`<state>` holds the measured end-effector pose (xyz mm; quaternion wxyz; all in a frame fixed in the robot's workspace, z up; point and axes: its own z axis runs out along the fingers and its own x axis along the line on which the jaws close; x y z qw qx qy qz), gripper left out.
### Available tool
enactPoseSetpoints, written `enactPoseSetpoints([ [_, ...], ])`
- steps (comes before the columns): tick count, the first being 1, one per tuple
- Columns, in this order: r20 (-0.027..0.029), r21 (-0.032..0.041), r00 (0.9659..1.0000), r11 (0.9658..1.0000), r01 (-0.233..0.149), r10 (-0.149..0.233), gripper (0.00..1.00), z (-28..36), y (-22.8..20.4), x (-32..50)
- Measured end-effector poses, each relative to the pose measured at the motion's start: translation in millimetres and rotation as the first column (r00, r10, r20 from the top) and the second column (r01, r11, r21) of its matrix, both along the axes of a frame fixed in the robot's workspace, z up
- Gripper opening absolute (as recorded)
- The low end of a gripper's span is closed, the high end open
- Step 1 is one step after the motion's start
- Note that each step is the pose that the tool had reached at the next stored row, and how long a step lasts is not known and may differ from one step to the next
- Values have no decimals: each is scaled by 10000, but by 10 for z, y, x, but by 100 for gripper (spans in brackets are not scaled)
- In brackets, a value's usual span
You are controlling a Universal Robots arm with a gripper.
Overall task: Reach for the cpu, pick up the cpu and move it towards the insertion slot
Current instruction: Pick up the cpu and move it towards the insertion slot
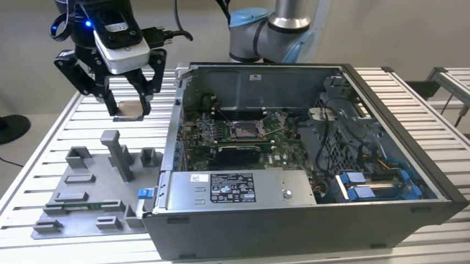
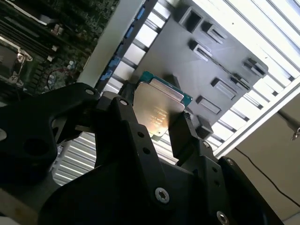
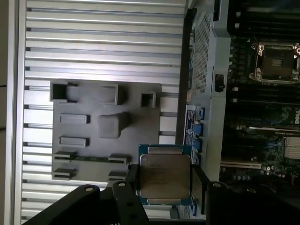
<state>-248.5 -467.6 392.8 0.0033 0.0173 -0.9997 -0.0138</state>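
The gripper (image 3: 165, 187), nearest the lens in both wrist views, has its black fingers (image 2: 185, 140) closed narrow against two opposite edges of the cpu (image 3: 164, 174). The chip is clamped flat between them, silvery top facing the first wrist camera, green rim showing along the free edges. In the exterior view the gripper (image 1: 130, 107) hangs with the cpu (image 1: 129, 109) raised clear of the slatted table (image 1: 44, 159); the chip touches nothing but the fingers.

Taking the computer case (image 1: 309, 165) as landmark: the gripper and chip stand outside its side wall, on the exterior view's left, above the table and beyond the grey fixture plate (image 1: 81, 198), which lies against the same wall nearer the camera. The plate's blocks and recesses appear under the chip in the first wrist view (image 3: 108, 126).

The insertion slot (image 1: 244, 130) lies inside the case, on the green board, its silver frame and dark centre visible. From the held chip it is toward the exterior view's right, across the case wall and lower. Judgement: the chip is picked up, and the wall stands between it and the slot (image 3: 275, 60).
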Motion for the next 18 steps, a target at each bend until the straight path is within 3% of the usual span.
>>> enactPoseSetpoints([
  [18,-8,-1,10000,10000,15,-15,0,0,0,540],
])
